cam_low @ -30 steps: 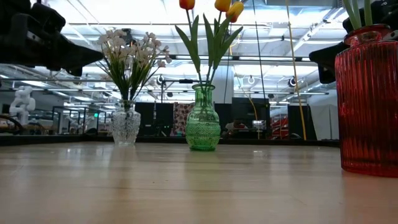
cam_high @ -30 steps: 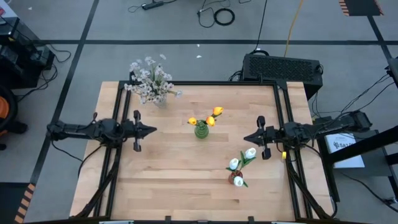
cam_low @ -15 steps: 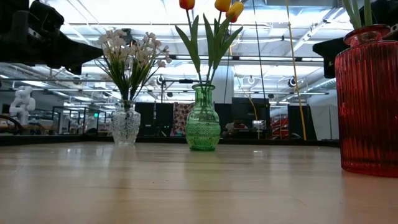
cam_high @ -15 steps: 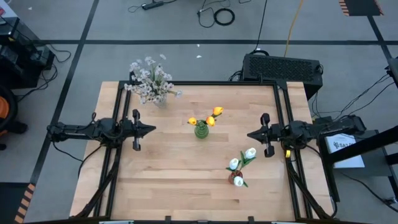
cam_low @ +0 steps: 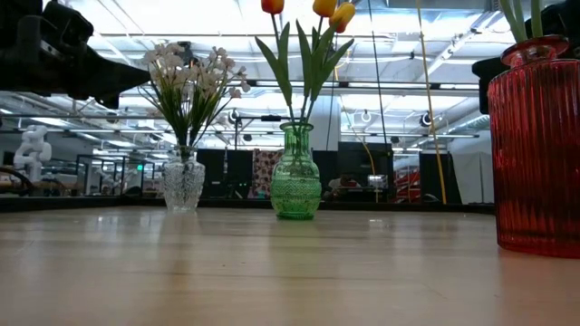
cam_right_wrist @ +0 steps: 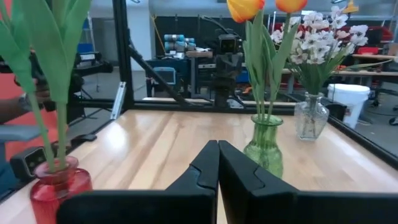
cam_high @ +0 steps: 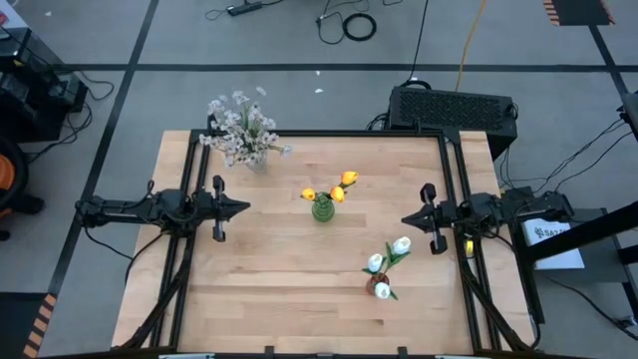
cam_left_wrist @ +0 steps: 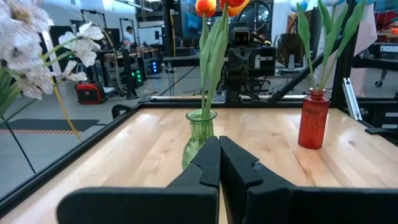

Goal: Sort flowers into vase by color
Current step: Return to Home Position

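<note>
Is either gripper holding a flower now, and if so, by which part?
Nothing is held. The left gripper and the right gripper are both shut and empty.

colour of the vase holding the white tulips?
The vase is red, vertically ribbed glass; it shows best in the low view.

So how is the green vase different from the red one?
The green vase is round-bellied with a narrow neck; the red vase is straighter-sided and ribbed. The green vase holds orange-yellow tulips, the red vase white tulips. The green vase stands near the middle of the table, the red vase nearer the right arm's side. Both stand upright.
</note>
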